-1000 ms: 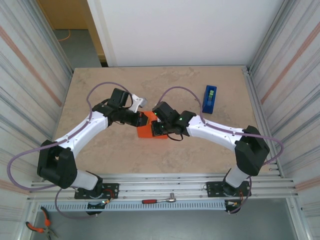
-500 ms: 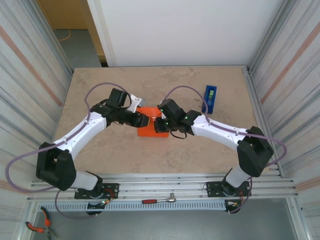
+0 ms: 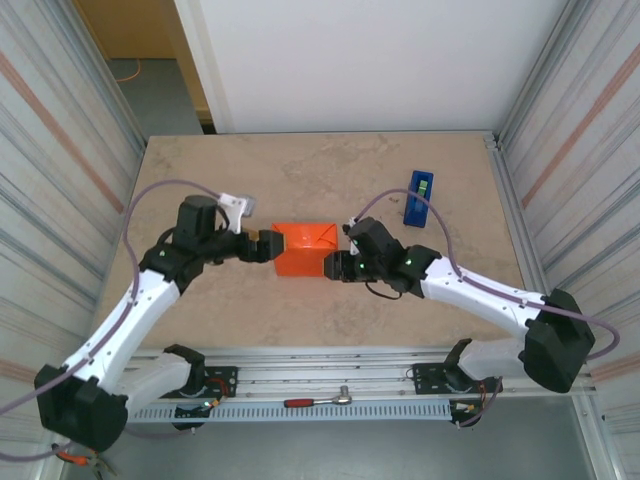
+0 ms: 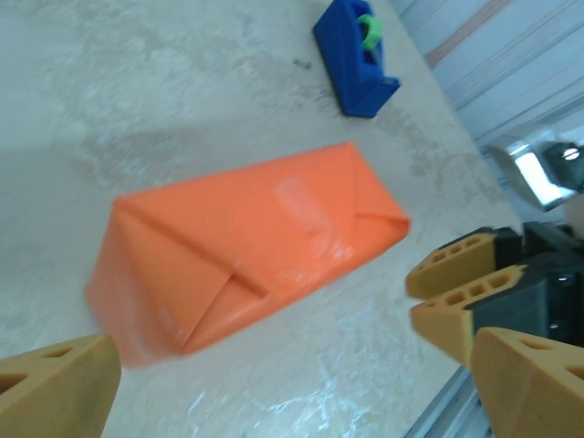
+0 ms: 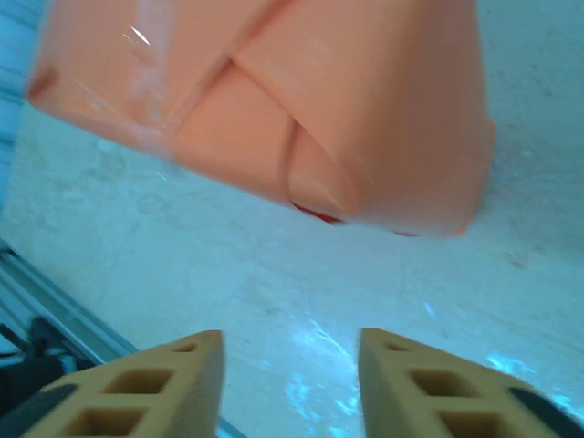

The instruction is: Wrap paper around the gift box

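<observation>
The left end effector [image 3: 262, 247] is held with its fingers wide apart and empty, just beside the left end of the bright orange thin paper [image 3: 305, 250]. This paper is folded into a taped, box-shaped parcel and is laid at the middle of the beige stone-patterned worktop [image 3: 200, 180]. The right end effector [image 3: 336, 267] is positioned just beside the parcel's right end, fingers parted, nothing gripped. A narrow blue tape dispenser [image 3: 420, 198] is located farther right, well apart.
</observation>
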You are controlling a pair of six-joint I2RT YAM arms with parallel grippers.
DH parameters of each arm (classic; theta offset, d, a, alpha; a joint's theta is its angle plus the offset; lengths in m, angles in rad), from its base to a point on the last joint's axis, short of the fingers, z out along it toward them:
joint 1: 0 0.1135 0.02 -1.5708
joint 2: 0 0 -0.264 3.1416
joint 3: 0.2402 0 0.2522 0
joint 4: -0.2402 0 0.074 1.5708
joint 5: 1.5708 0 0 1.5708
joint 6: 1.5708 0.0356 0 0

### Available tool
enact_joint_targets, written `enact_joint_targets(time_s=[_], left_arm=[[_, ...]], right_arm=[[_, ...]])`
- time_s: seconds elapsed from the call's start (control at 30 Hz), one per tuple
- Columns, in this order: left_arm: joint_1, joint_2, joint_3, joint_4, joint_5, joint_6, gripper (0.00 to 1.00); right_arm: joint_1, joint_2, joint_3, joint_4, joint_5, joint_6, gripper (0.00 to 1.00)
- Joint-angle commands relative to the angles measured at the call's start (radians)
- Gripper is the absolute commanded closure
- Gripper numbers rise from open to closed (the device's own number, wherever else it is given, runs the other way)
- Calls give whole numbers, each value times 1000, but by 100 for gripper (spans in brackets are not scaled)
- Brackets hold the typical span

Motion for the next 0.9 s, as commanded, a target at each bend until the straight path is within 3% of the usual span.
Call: enact_joint_targets(time_s=[0.0,0.27,0.6,0.7,0.8,0.87], left_arm=[[7,-79,-99,1,-89,-43,1],[-1,-109,-319,140,-69,-167,1],[-50,-24,-322,234,-112,-182,1],[-50,-7,-307,244,-118,-178,1],[-51,15,-299,263,-113,-179,1],[-52,38,-295,281,-102,-177,1]], right_arm=[[7,-23,-49,21,37,9,48],[27,75,-68,81,46,-11,41],[32,101,-33,80,77,-4,38],[35,53,-37,81,80,6,47],[35,28,-34,82,47,9,65],[36,36,-26,80,31,11,69]])
